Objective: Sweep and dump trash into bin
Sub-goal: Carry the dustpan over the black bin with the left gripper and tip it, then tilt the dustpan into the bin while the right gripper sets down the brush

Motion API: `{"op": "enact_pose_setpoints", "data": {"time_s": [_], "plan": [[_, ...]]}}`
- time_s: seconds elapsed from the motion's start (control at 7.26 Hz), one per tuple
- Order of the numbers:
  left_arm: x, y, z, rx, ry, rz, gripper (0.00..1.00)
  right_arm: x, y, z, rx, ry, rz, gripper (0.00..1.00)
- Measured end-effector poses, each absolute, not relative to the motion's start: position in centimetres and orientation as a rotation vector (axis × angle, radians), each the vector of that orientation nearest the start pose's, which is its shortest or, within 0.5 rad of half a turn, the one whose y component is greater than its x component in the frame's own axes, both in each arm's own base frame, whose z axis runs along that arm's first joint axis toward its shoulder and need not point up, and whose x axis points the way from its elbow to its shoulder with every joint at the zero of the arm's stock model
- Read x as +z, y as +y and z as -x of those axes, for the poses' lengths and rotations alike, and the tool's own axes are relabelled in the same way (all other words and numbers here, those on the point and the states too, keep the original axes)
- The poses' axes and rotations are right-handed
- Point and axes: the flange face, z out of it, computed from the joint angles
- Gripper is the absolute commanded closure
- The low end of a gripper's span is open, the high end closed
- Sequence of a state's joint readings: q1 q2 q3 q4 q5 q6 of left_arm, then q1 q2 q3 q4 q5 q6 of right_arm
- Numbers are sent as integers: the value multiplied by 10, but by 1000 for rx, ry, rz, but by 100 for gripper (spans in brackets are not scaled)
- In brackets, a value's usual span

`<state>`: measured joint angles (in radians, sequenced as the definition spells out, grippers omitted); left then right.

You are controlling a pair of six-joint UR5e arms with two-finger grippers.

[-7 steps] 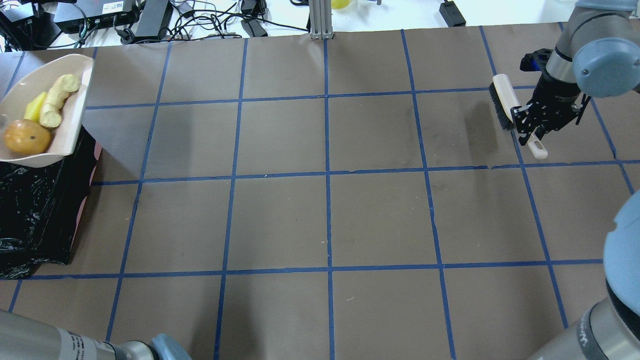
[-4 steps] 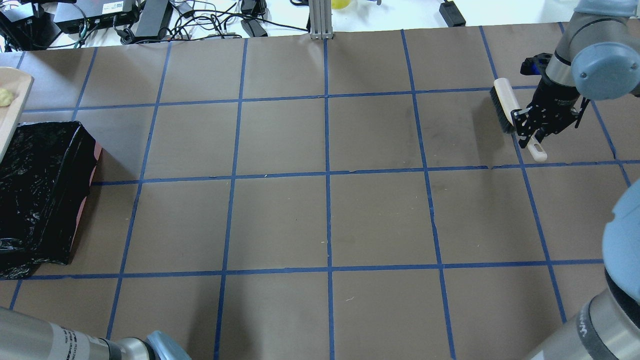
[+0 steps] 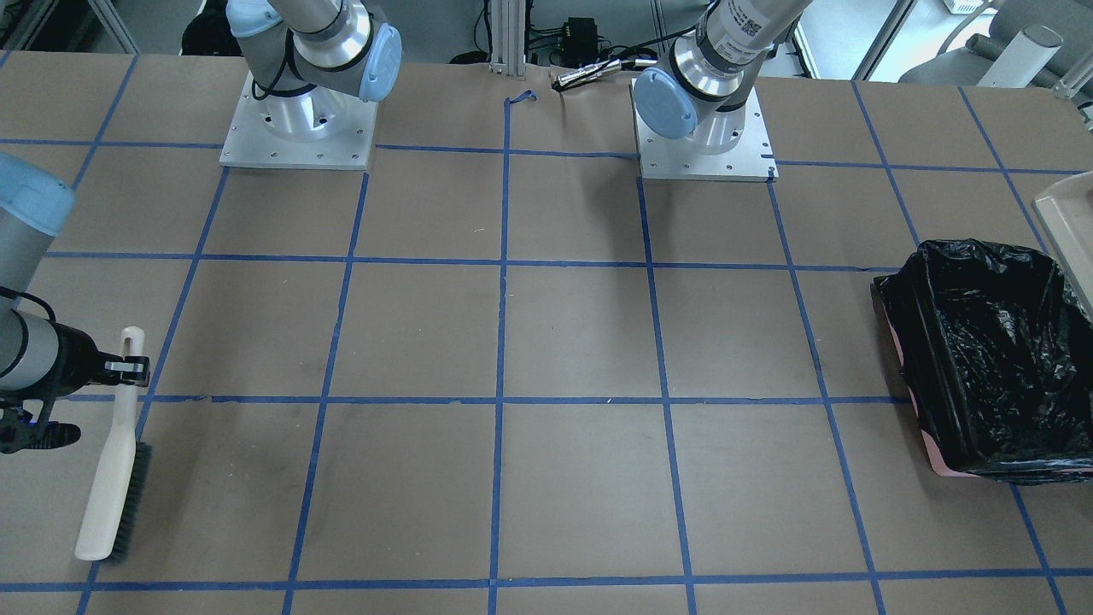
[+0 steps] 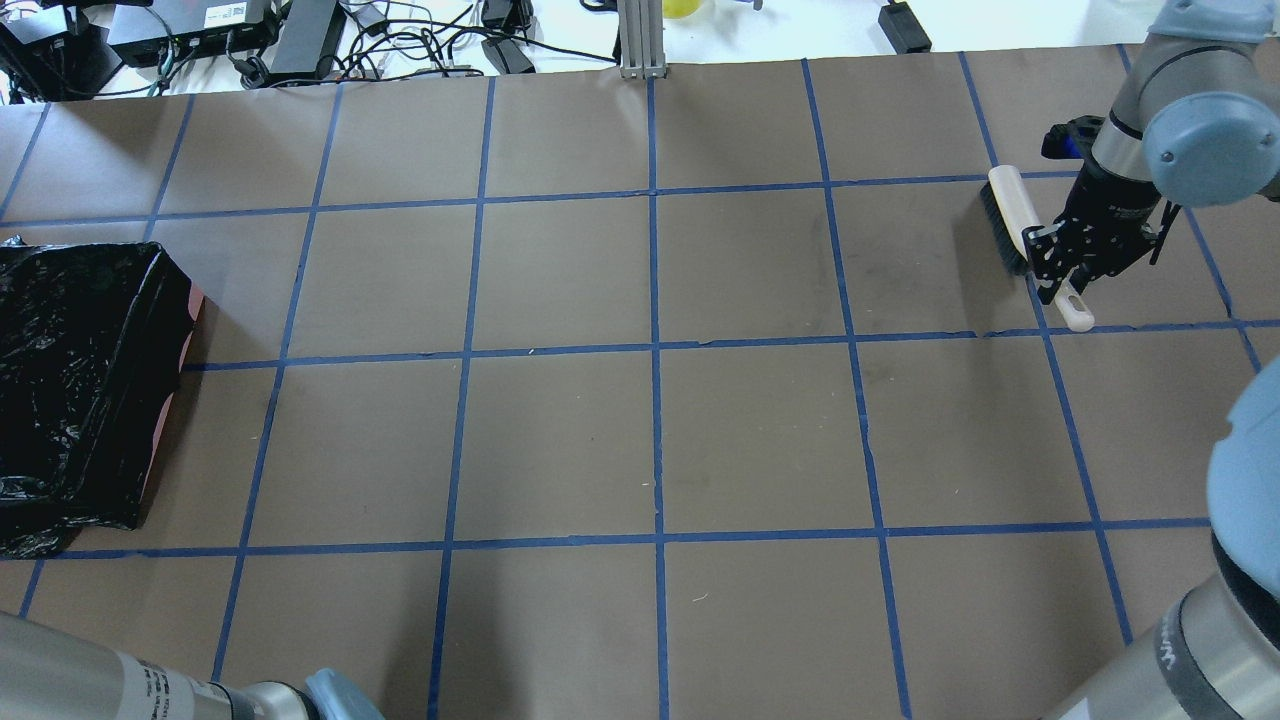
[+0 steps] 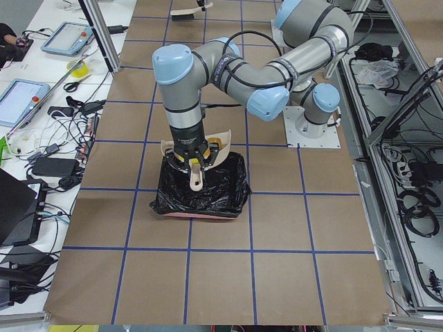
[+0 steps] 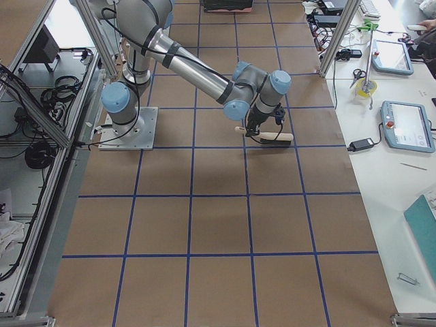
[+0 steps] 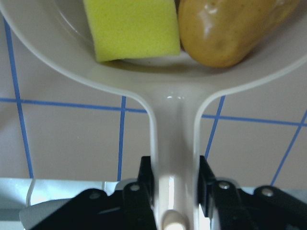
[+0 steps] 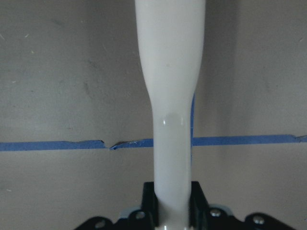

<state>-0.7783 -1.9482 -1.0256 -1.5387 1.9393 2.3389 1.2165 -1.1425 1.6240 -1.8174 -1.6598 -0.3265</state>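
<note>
At the table's (image 4: 650, 440) left end stood the bin (image 4: 80, 380), dustpan (image 7: 175, 120) aloft just beside it, wedge (image 7: 132, 28) and oval (image 7: 230, 28) side by side inside, brush (image 4: 1010, 215) far right.

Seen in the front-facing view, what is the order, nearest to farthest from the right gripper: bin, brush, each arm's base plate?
1. brush, held in the right gripper, at the view's left edge.
2. right arm's base plate, top left.
3. left arm's base plate, top, right of centre.
4. bin, far right.
</note>
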Motion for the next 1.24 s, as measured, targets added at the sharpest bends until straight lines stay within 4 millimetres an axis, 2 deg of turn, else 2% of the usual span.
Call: {"op": "enact_pose_setpoints", "data": {"time_s": [0.14, 0.28, 0.41, 0.69, 0.83, 1.1, 1.24], "plan": [[549, -546, -395, 665, 1954, -2054, 100, 247, -604, 91, 396, 3121, -26, 100], [546, -559, -389, 790, 1800, -2089, 100, 247, -603, 91, 398, 3120, -23, 55], [546, -565, -384, 885, 1691, -2092, 100, 247, -603, 91, 400, 3121, -20, 41], [554, -570, -375, 954, 1581, -2081, 100, 246, -602, 92, 414, 3135, -19, 18], [559, -570, -374, 964, 1554, -2072, 100, 246, -602, 93, 417, 3141, -24, 1], [570, -572, -368, 990, 1499, -2054, 100, 253, -603, 93, 398, 3150, -48, 0], [578, -576, -356, 1029, 1454, -2032, 100, 263, -604, 93, 371, 3159, -68, 0]]}}
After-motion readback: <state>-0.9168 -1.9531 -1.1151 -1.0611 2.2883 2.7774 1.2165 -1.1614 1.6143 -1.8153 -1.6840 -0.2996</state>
